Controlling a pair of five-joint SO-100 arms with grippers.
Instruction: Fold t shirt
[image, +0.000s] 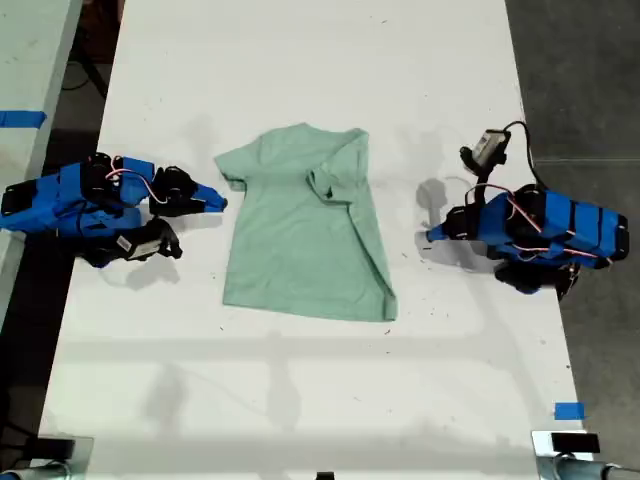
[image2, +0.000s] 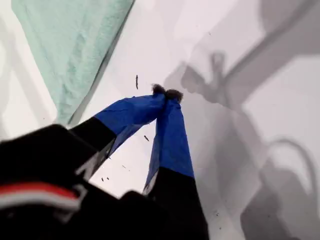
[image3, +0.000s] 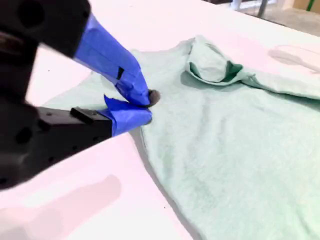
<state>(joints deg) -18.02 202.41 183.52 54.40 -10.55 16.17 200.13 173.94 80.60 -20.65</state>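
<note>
The pale mint-green t shirt (image: 300, 235) lies flat in the middle of the white table (image: 300, 60). Its sleeve on the exterior view's right is folded in over the chest (image: 335, 180). My second gripper (image: 222, 203) is on the arm at the exterior view's left. It is shut, with its blue fingertips (image3: 142, 95) at the shirt's (image3: 235, 145) edge just below the sleeve. My first gripper (image: 431, 237) is on the arm at the exterior view's right. It is shut (image2: 166, 93) and low over bare table, a short way off the shirt's side edge (image2: 70, 45).
A strip of blue tape (image: 568, 410) sits near the table's front corner at the exterior view's right. A second table with blue tape (image: 20, 118) stands beyond the gap at the exterior view's left. Dark floor (image: 590, 90) borders the table at the exterior view's right.
</note>
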